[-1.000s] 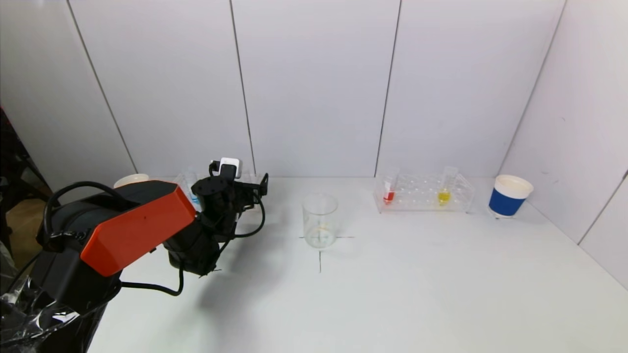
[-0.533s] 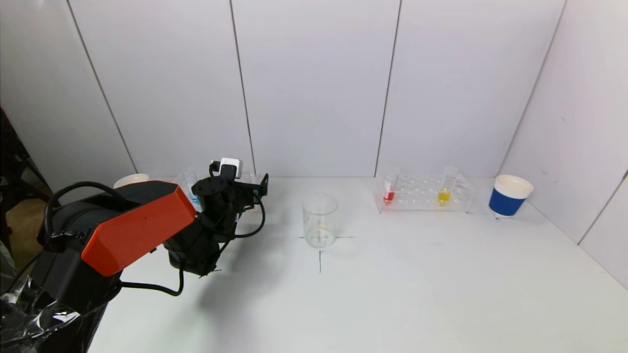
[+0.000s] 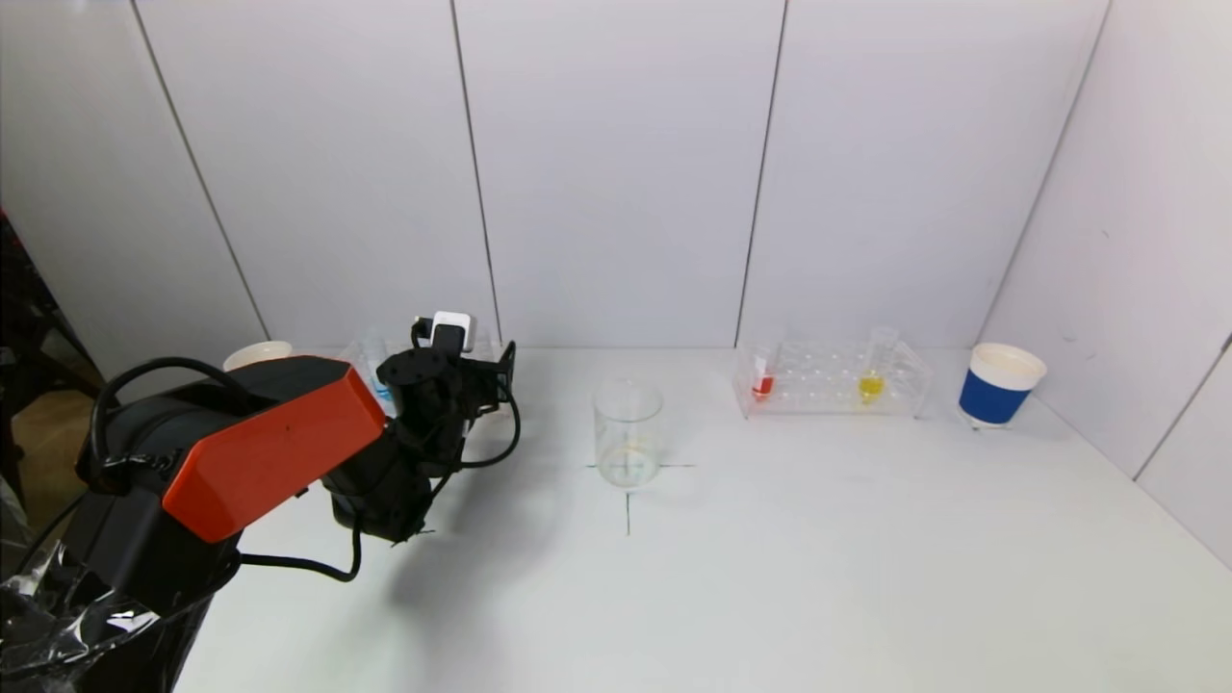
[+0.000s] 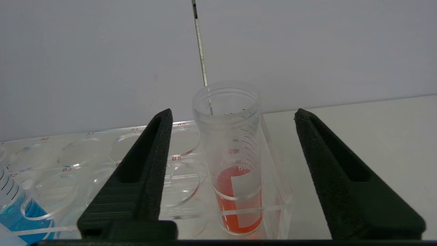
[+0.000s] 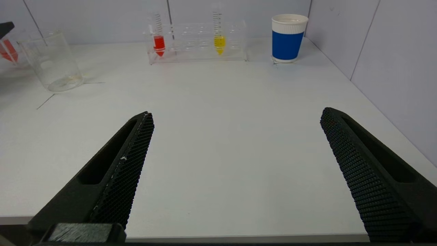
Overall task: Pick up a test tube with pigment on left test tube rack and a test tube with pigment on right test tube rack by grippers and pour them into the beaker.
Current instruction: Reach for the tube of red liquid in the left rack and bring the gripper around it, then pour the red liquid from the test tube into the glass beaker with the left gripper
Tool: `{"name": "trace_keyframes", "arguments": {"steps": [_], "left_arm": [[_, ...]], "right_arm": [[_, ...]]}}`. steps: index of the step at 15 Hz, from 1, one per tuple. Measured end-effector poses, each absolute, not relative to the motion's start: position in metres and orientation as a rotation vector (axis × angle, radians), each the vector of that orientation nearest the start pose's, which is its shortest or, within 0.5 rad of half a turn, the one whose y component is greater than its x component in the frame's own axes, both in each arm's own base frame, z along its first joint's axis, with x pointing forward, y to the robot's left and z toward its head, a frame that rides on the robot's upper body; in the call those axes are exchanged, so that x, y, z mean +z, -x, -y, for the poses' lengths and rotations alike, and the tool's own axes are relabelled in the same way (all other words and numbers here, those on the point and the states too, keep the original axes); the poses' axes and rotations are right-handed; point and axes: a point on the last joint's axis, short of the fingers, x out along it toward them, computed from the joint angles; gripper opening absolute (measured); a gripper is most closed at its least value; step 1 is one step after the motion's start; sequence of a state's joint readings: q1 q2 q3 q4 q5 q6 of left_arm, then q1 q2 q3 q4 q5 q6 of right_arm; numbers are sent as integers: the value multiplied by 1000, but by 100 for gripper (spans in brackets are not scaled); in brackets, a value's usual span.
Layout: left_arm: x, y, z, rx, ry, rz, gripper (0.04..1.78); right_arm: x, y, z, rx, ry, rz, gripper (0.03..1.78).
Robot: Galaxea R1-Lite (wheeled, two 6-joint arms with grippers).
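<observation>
Table: white, fills the lower half of the head view; broad bare stretch from centre to lower right, walls along its far and right edges.
Left arm: orange-shelled, lower left of the head view, reaching to the far left corner of the table.
Left rack: clear, against the far wall; most holes bare.
Right rack: clear, upper right of centre in the head view, holding a red tube at its left end and a yellow tube further right.
Beaker: clear, mid-frame on a cross mark, well apart from both racks.
Blue cup: just right of the right rack, near the right wall.
Left tool: jaws apart, one on each side of the orange-red tube standing upright at the left rack's end; gaps on both sides, not gripping.
Blue tube: lower left corner of the left wrist view, in the same rack.
Right tool: wide open, empty, over bare table at the near edge.
</observation>
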State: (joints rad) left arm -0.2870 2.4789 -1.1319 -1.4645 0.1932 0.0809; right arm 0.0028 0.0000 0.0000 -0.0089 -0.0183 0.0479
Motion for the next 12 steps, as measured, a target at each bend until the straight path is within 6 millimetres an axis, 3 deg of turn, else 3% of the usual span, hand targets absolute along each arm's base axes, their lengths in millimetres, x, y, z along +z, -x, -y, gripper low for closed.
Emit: {"name": "trace_keyframes", "arguments": {"steps": [4,12], "left_arm": [[44,-434,123,-89,-51,120,50],[44,-434,123,-87,-50,123,45]], "right_arm": [[76,23,0,-15,-48,9,177],[76,23,0,-15,-48,9,177]]}}
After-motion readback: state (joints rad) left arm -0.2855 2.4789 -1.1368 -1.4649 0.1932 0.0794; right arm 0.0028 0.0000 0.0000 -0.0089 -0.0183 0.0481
